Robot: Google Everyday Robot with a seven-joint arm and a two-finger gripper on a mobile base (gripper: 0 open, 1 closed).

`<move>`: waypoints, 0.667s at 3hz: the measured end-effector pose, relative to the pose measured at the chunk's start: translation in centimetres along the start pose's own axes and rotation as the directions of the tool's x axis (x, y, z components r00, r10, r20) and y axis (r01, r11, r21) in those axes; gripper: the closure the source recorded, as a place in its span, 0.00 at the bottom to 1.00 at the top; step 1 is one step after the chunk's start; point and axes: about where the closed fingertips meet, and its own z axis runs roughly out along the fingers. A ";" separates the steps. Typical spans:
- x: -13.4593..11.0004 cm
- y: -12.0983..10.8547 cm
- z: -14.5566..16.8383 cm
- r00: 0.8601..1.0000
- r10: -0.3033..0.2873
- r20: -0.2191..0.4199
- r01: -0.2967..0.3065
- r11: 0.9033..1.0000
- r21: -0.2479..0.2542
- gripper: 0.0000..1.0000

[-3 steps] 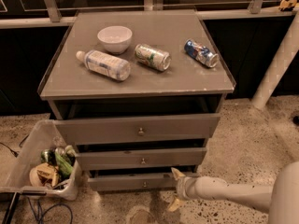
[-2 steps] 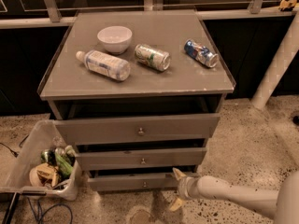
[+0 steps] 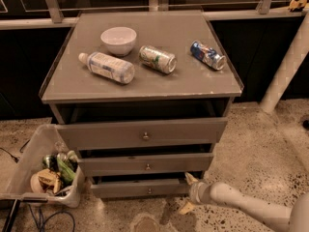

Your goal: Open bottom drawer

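The grey cabinet has three drawers. The bottom drawer is the slim lowest front with a small brass knob. It stands out a little from the cabinet. My gripper is low at the drawer's right end, one fingertip by the front's right edge and the other fingertip near the floor, open, holding nothing. The white arm reaches in from the lower right.
On the cabinet top lie a white bowl, a plastic bottle, a green can and a blue can. A clear bin of trash stands on the floor at left. A white pole leans at right.
The gripper stays by the bottom drawer's right end, hardly shifted. The drawers look the same.
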 end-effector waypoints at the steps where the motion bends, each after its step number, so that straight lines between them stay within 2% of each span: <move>1: 0.7 -0.6 1.2 1.000 0.008 -0.005 -0.008 1.000 0.006 0.00; 2: 0.9 -0.6 3.0 1.000 -0.004 -0.022 0.004 1.000 -0.009 0.00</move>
